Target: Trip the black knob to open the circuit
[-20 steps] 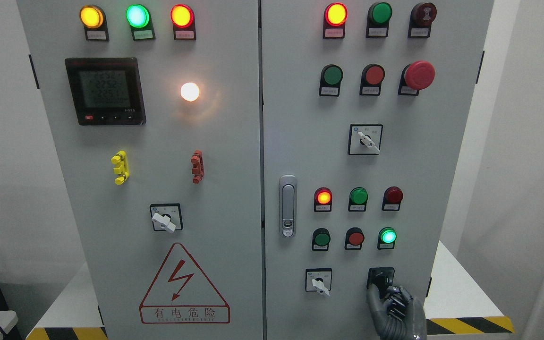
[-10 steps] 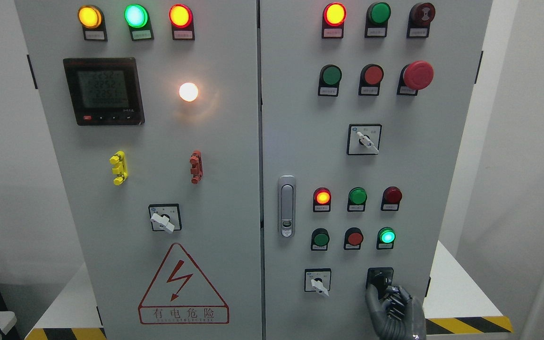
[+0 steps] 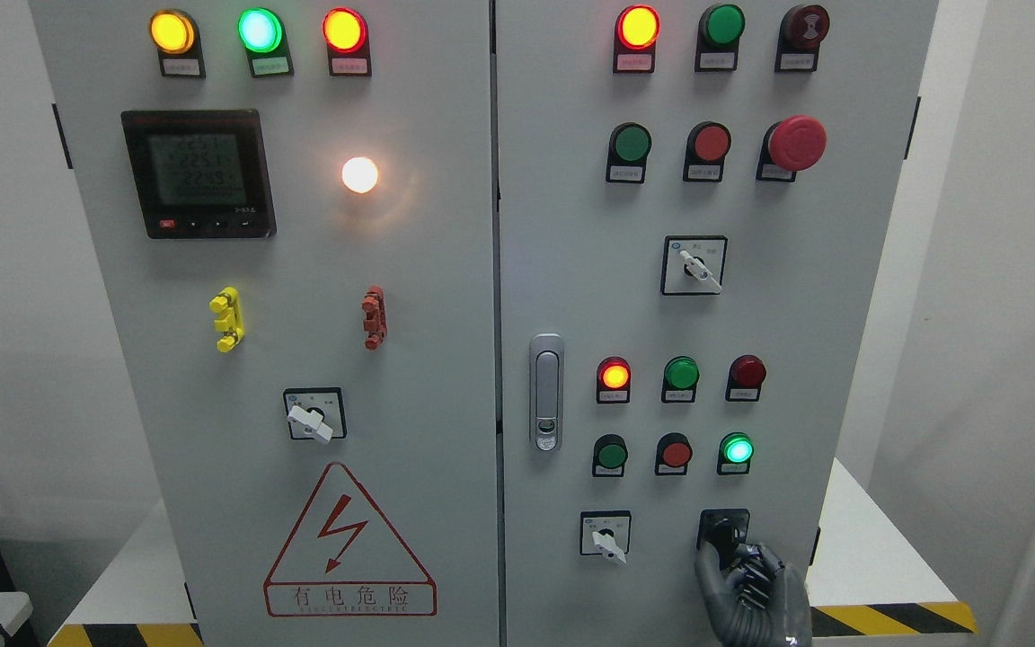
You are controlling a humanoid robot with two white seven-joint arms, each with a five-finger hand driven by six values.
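Black knob (image 3: 722, 532): sits on a square black plate at the lower right of the cabinet's right door (image 3: 571, 270), bottom row, to the right of a white-handled selector switch (image 3: 605, 536). Only the upper part of the plate and a dark, raised knob body show — the rest is covered by the hand. Which way the knob points cannot be read; it is dark against dark and partly hidden.

Right hand (image 3: 745, 580): dark grey, comes up from the bottom edge right of the middle, wrist low, palm toward the panel. Fingers (image 3: 707, 575) are curled up and closed around the knob, tips touching it from below and from the right side. One finger lies along the left edge of the plate, the others bunch at the knob's right.

Left hand: not seen in the head view.

Panel around the knob:
- Directly above, a lit green lamp (image 3: 737, 448); left of it an unlit red button (image 3: 676, 453) and an unlit green button (image 3: 610, 454).
- One row higher, a lit red-orange lamp (image 3: 614, 375), a dark green lamp (image 3: 682, 372), a dark red lamp (image 3: 748, 370).
- Door latch (image 3: 546, 393), silver, upright, on the left edge of the right door.
- Red mushroom stop button (image 3: 797, 142) near the top right.

Left door (image 3: 428, 359): digital meter (image 3: 199, 173) with lit digits, too blurred to read; a glowing white lamp (image 3: 360, 174) beside it; red-bordered lightning warning triangle (image 3: 349, 539) at the bottom.

Yellow-and-black hazard tape (image 3: 895, 618) runs along the platform edge just right of the hand.
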